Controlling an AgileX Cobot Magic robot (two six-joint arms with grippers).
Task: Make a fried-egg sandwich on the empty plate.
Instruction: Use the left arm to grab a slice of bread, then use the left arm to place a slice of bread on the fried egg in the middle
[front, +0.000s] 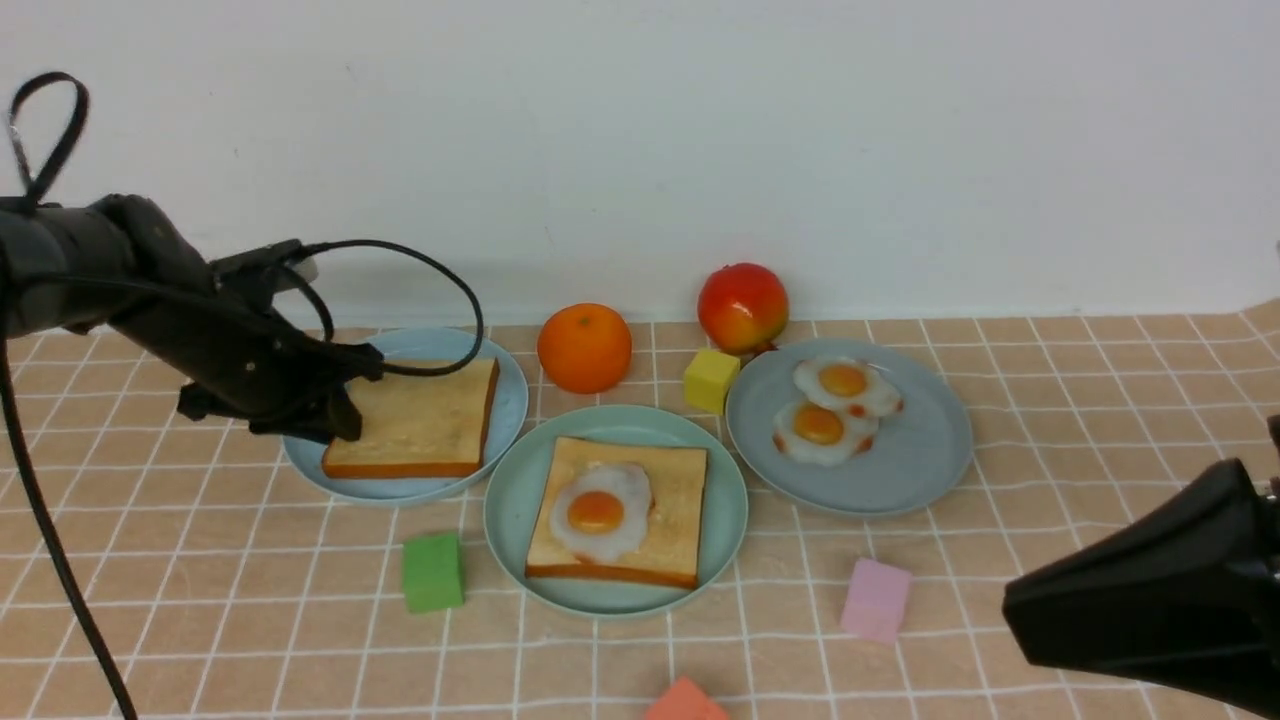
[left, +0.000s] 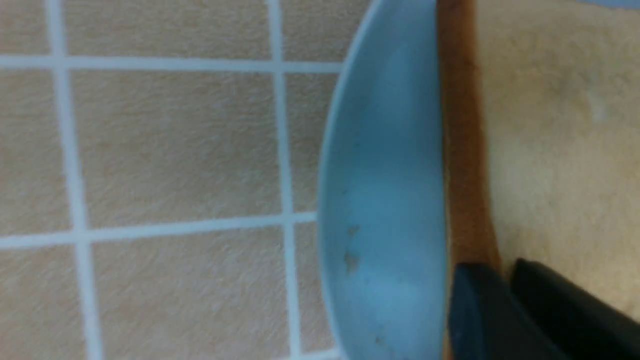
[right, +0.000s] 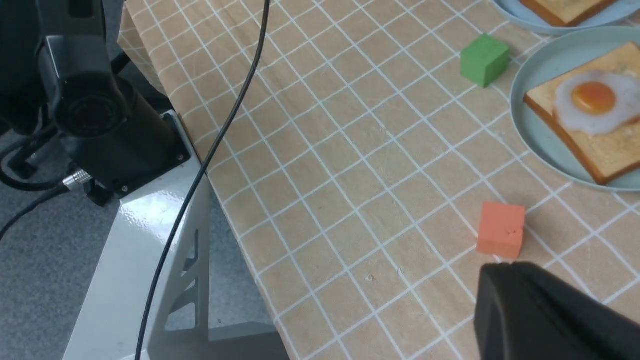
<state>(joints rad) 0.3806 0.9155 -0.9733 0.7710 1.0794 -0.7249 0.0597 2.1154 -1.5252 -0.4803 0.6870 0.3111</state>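
My left gripper is at the left crust edge of the toast slice on the sky-blue plate. Fingers nearly together; can't tell if they pinch it. Right gripper raised, near right, jaws unreadable. Teal-green plate at centre carries the second toast slice, fried egg on top.
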